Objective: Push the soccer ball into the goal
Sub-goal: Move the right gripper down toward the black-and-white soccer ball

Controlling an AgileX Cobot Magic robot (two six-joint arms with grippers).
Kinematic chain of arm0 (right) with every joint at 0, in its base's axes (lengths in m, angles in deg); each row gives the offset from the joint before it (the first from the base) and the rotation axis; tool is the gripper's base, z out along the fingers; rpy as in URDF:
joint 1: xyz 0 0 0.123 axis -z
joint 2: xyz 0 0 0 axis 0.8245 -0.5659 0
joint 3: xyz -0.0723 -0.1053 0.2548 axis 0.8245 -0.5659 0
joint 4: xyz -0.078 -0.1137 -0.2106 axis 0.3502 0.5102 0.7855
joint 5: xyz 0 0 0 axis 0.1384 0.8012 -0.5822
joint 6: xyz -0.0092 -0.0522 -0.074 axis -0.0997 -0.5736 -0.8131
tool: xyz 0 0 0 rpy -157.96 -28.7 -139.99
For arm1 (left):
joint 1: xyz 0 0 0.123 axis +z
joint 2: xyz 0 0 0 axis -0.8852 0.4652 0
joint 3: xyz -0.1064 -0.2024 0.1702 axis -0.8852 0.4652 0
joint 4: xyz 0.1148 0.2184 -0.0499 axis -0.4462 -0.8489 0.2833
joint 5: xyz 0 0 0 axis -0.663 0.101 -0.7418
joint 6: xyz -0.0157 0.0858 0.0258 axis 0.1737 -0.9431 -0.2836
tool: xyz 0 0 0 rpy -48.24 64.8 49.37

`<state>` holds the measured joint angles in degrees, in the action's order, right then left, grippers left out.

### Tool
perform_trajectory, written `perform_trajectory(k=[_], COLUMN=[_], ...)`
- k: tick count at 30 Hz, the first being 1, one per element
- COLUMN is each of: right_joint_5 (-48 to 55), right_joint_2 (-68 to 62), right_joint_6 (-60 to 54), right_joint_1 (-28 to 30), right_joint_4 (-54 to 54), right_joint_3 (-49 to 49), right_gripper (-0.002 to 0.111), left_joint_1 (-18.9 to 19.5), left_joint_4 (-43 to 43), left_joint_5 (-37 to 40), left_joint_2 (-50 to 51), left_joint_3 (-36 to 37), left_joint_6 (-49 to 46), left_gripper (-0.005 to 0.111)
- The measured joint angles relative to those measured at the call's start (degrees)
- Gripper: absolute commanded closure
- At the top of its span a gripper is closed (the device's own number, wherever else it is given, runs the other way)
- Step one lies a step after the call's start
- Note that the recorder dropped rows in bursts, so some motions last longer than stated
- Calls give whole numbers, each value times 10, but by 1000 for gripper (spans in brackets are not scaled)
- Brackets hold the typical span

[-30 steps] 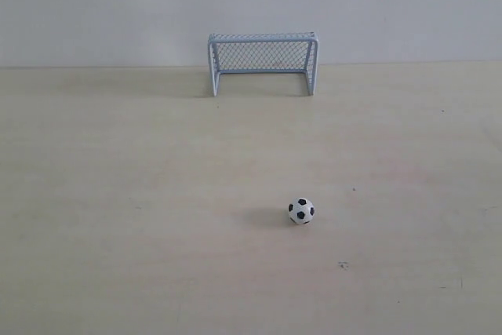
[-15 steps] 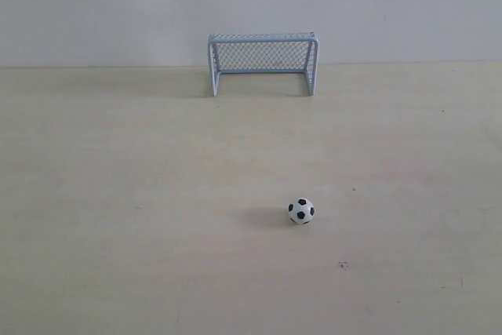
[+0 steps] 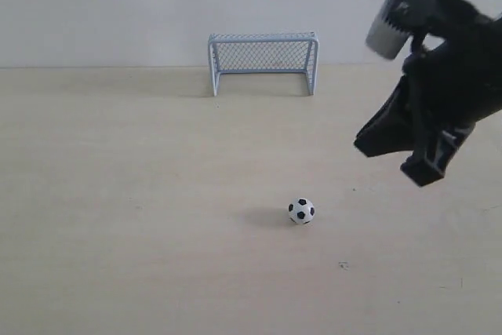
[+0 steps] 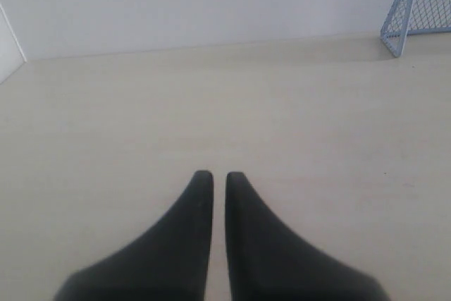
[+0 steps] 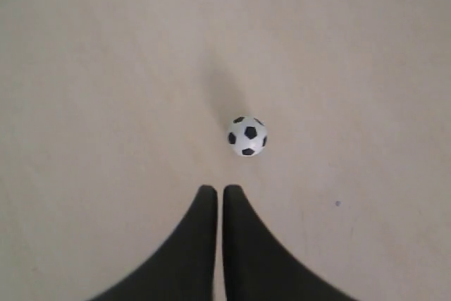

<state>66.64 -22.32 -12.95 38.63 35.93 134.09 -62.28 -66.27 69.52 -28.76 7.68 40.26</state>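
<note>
The soccer ball (image 3: 301,211) rests on the pale tabletop, well in front of the goal (image 3: 263,62), which stands at the back by the wall with its mouth facing the ball. My right gripper (image 3: 359,145) hangs above the table to the right of the ball, shut and holding nothing. In the right wrist view the soccer ball (image 5: 246,136) lies a short way beyond the shut right gripper (image 5: 218,189), apart from it. My left gripper (image 4: 213,175) is shut and empty, far from the goal (image 4: 419,8). The left gripper is outside the exterior view.
The pale tabletop (image 3: 141,194) runs back to a white wall (image 3: 102,5) behind the goal. A few small dark specks (image 3: 343,265) mark the surface near the ball.
My right arm has come into the exterior view from the right and now hangs above the table beside the ball. Ball and goal have not moved.
</note>
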Motion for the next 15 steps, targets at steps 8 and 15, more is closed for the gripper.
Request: perform_trajectory(k=[8,15], right_joint_5=[2,9], right_joint_2=[-62,-101], right_joint_6=[-23,-28], right_joint_1=[-125,-155], right_joint_4=[163,190], right_joint_3=[0,0], right_gripper=[108,108], left_joint_1=[0,0], left_joint_4=[0,0], left_joint_5=[0,0], left_joint_2=[0,0], left_joint_3=[0,0], left_joint_6=[0,0], left_gripper=[100,100])
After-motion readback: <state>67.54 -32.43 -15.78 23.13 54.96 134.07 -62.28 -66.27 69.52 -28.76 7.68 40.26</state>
